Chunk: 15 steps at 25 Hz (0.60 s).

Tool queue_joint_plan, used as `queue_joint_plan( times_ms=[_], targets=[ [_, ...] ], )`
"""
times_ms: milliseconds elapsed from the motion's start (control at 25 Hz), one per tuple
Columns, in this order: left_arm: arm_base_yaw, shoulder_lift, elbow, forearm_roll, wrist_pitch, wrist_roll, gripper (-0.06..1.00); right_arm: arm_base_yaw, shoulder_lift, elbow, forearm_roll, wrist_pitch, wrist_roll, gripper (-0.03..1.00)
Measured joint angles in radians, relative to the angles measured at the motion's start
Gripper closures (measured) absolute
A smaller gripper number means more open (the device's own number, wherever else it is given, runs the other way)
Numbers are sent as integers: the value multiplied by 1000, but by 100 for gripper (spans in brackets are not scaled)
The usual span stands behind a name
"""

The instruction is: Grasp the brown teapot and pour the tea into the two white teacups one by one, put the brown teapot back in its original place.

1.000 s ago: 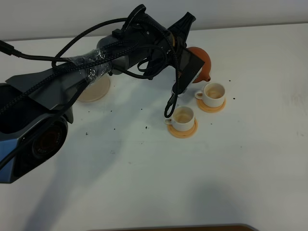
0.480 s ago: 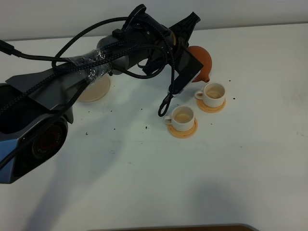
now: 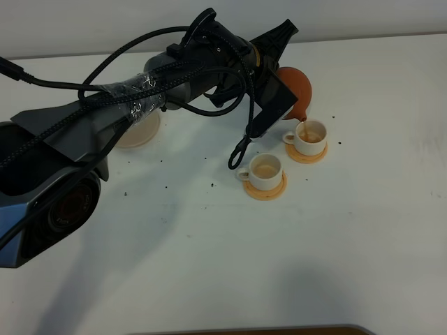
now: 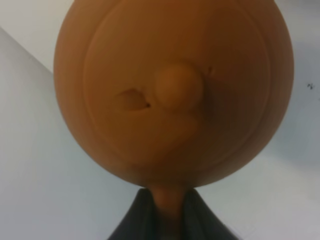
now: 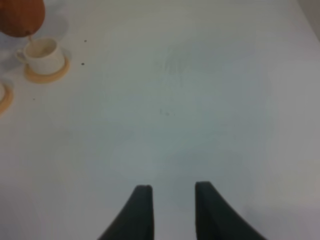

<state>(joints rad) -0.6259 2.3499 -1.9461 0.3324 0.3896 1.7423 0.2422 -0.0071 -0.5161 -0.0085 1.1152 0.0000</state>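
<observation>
The brown teapot (image 3: 299, 89) hangs tilted above the table, its spout over the farther of the two white teacups (image 3: 311, 135), and a thin stream of tea runs into that cup. The nearer white teacup (image 3: 267, 169) stands on its orange coaster (image 3: 265, 190) with tea in it. In the left wrist view my left gripper (image 4: 169, 212) is shut on the teapot's handle, and the knobbed lid (image 4: 177, 87) faces the camera. The pale cream saucer (image 3: 137, 130) lies bare at the left, partly under my left arm (image 3: 160, 87). My right gripper (image 5: 172, 202) stands open over bare table, far from the cups.
Dark tea crumbs (image 3: 212, 185) speckle the white table (image 3: 230, 265). A loose cable loop (image 3: 241, 150) dangles from the left arm just beside the nearer cup. The right wrist view catches the pouring teapot (image 5: 20, 15) and the farther cup (image 5: 42, 54) at a distance.
The left arm has shifted slightly right and tipped the teapot further. Tea now streams from the spout into the farther cup. The right gripper's earlier state is not shown.
</observation>
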Motion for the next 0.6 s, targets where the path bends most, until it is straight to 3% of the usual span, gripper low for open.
queue_joint_plan(
  times_ms=[600],
  targets=[
    [-4, 33, 0, 1, -95, 96, 80, 0, 0, 0, 0, 0, 0, 73]
  ],
)
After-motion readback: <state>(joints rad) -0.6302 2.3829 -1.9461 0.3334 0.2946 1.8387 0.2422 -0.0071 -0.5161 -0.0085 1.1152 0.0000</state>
